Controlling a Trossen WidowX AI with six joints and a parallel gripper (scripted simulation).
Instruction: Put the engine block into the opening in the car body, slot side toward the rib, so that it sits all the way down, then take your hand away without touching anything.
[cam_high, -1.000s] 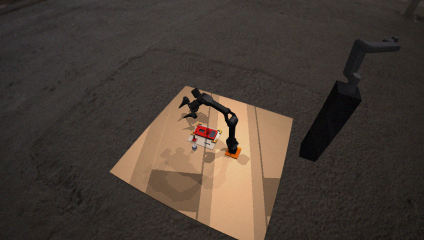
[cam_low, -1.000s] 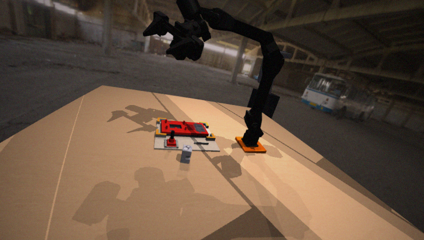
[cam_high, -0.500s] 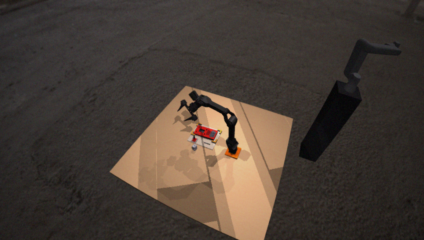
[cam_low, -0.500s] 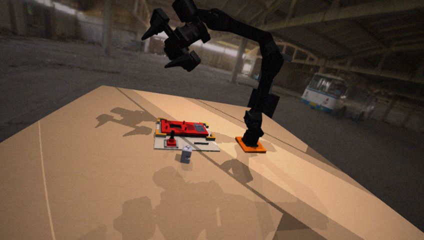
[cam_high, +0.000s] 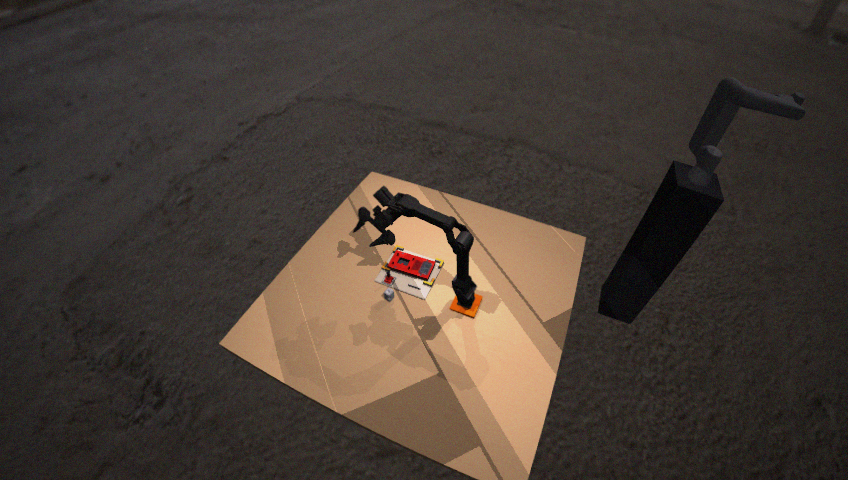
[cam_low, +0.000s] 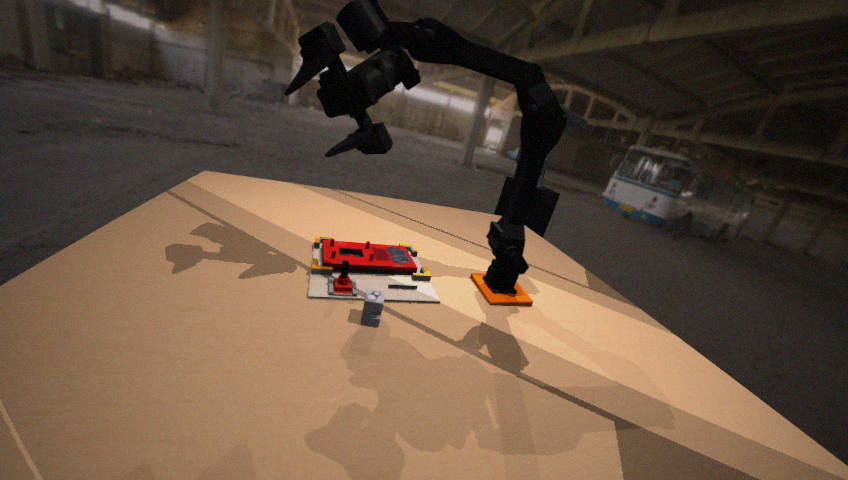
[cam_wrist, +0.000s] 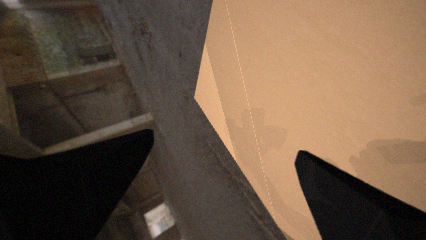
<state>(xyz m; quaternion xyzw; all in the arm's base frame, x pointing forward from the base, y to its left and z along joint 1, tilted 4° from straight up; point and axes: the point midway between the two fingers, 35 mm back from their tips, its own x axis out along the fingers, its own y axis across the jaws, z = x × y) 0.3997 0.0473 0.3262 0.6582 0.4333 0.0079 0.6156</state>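
The engine block (cam_high: 388, 294) (cam_low: 373, 309), a small grey block with rounded bumps on top, stands on the table in front of the white board. The red car body (cam_high: 414, 271) (cam_low: 360, 265) lies on the board between yellow and black corner pieces. A dark opening shows in its left half, with no grey block standing in it. The rib and the block's slot side are too small to tell. My gripper (cam_high: 364, 237) (cam_low: 307, 124) (cam_wrist: 223, 146) is open and empty, high above the table and beyond the board's left end. Its fingers are spread wide and tilted.
The white board (cam_high: 416, 292) (cam_low: 419, 295) also bears a red piece (cam_high: 388, 278) (cam_low: 343, 286) with an upright black knob, near the block, and a thin dark slot. The arm stands on an orange base plate (cam_high: 469, 313) (cam_low: 483, 286) right of the board. Shadows cross the table.
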